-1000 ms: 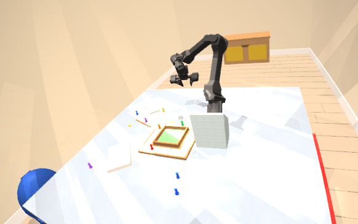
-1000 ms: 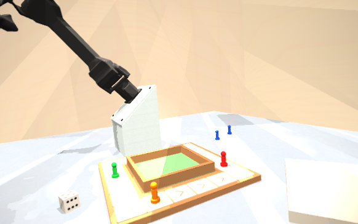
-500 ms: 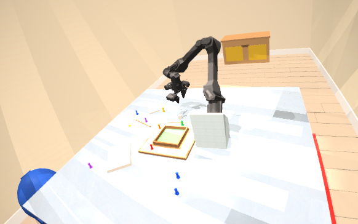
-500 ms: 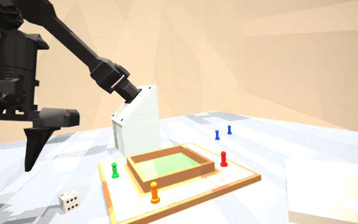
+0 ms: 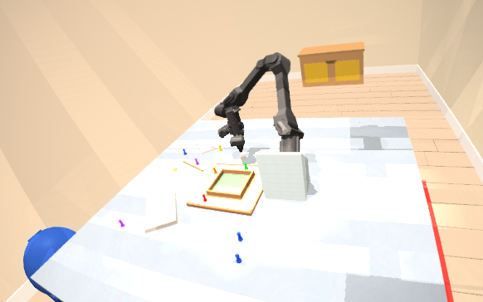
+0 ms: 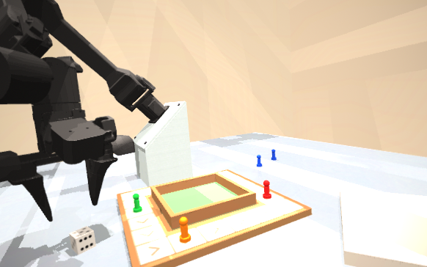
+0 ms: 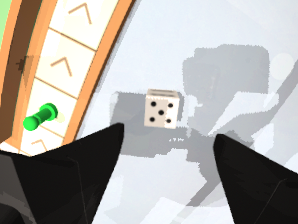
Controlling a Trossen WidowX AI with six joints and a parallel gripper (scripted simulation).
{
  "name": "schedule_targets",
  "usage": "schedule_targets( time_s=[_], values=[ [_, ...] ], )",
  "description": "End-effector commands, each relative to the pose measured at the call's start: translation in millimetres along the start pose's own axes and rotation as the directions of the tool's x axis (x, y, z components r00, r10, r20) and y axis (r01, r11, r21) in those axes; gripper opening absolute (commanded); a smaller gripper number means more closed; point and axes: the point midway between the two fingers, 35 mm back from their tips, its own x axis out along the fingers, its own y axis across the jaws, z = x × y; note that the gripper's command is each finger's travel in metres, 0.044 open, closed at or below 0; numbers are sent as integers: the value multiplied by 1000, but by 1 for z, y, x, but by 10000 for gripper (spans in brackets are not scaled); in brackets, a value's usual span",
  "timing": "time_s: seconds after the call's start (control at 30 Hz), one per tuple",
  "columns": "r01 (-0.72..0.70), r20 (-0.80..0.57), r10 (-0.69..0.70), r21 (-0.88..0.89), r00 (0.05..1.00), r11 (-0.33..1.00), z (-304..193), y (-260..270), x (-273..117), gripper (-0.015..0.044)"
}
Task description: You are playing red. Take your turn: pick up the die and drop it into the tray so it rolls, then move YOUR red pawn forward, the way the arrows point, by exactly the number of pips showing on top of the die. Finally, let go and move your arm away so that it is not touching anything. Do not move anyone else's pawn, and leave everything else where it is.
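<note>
One gripper (image 5: 241, 150) (image 6: 73, 213) (image 7: 169, 135), fingers parted, nothing between them, poised over the die; judged a placing for descent, the spread leaving room for a finger on either side. One die (image 5: 243, 158) (image 6: 82, 240) (image 7: 161, 110), pale with dark pips, on the table (image 5: 332, 241) (image 6: 235, 147) (image 7: 150, 195) just outside the board (image 5: 220, 208) (image 6: 279, 219) (image 7: 107, 40), near the green pawn (image 5: 246, 166) (image 6: 137, 203) (image 7: 41, 116); not yet in the tray. One tray (image 5: 224, 194) (image 6: 216, 209) (image 7: 17, 65), walled, mid-board, the walls presumably there to keep a rolling die off the track. One red pawn (image 5: 204, 198) (image 6: 266, 190), upright on the board beside the tray, its move presumably waiting on the roll. One orange pawn (image 5: 215, 170) (image 6: 184, 230), upright on the board, to be left alone, as is the green. By view: the wrist alone gives a five-pip face clearly, set between the fingertips in the picture though beyond them; the exterior gives a six-pip side and the height of the tips above the die, but the wrist lacks the red pawn. The top alone lists purple pawns (image 5: 197, 162), off the board.
</note>
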Motion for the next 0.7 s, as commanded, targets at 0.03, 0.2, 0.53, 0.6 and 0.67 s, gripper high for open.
schedule_targets(
  time_s=[0.03, 0.2, 0.53, 0.6, 0.67],
  values=[
    [-13, -1, 13, -23, 1000, 1000, 1, 4, 3, 275],
    [-12, -1, 12, -23, 1000, 1000, 1, 4, 17, 275],
    [-12, -1, 12, -23, 1000, 1000, 1, 4, 26, 275],
    [-12, -1, 12, -23, 1000, 1000, 1, 4, 29, 275],
    [-12, -2, 12, -23, 1000, 1000, 1, 4, 32, 275]
  ],
)
